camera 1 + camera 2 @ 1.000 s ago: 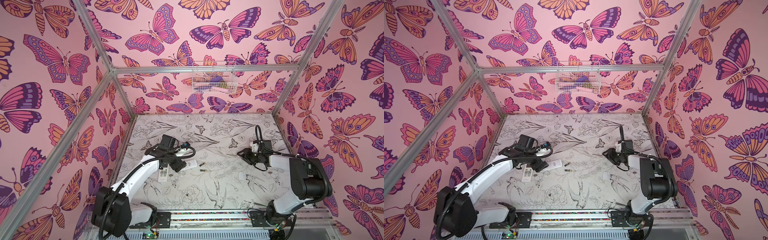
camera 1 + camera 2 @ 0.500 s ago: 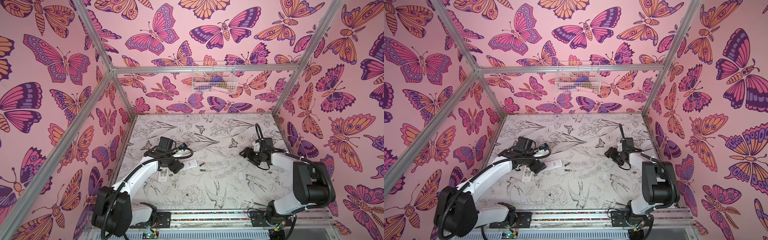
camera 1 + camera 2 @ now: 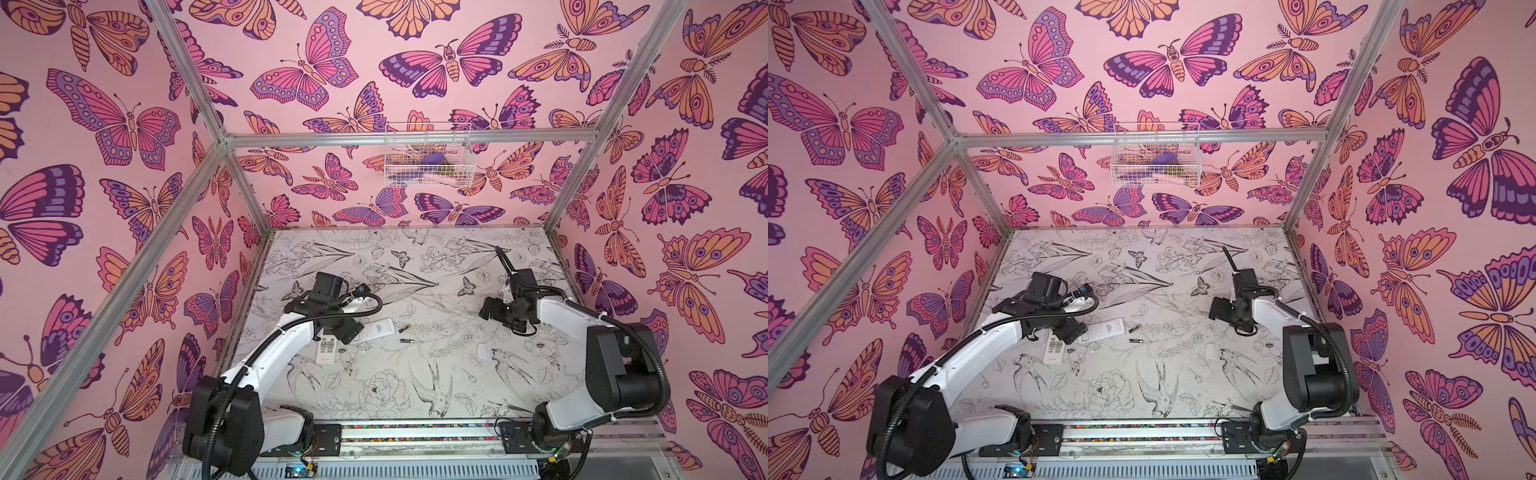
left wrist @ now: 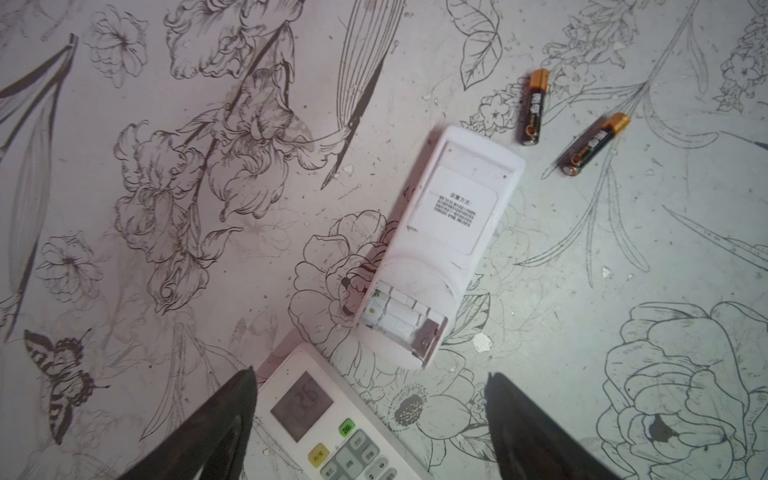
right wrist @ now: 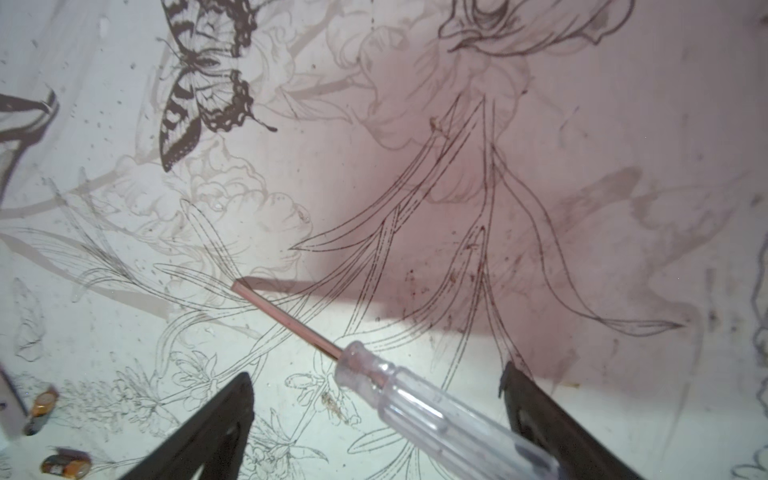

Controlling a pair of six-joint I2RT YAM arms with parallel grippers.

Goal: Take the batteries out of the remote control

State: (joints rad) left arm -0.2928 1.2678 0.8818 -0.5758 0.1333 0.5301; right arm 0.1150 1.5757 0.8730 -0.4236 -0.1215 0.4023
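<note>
Right claw [image 5: 376, 370] wider than before — screwdriver [image 5: 415, 401] handle half out of view

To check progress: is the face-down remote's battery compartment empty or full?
Empty: the compartment shows bare white slots; two batteries lie beside the remote.

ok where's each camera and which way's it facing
top views: high, front, facing down at the floral table; both white arms show
left wrist: down past open left claw at white face-down remote
right wrist: down past open right claw at clear-handled screwdriver
shared: both wrists see the black gold-ended batteries
</note>
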